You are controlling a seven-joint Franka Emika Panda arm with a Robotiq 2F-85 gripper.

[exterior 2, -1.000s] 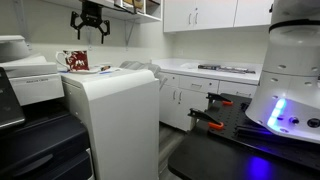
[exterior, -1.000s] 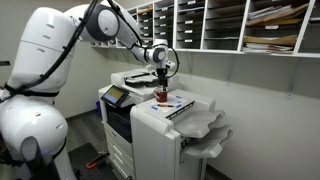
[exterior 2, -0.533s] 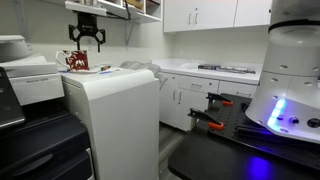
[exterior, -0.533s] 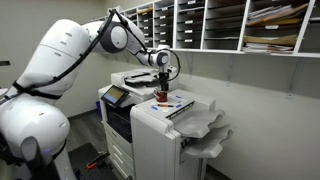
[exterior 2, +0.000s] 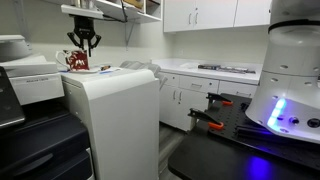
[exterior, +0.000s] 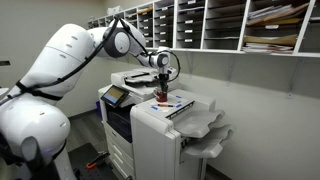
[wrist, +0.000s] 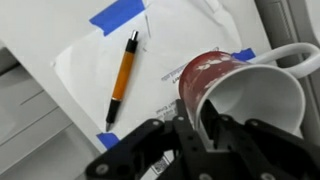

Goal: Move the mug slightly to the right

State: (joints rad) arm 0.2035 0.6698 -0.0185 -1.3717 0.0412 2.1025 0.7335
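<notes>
Wrist view: gripper at mug rim.

Big glossy white shells all along the arm, fat and rounded, with dark seams at the joints. A black cable loops off the upper link. Down to the wrist the arm stays white, then comes the black hand, with matte dark fingers. The white domed base glows blue down low.

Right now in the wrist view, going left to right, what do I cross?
orange pen → dark red mug → white handle of the mug. The blue tape overlaps the pen's span, so it is left out.
</notes>
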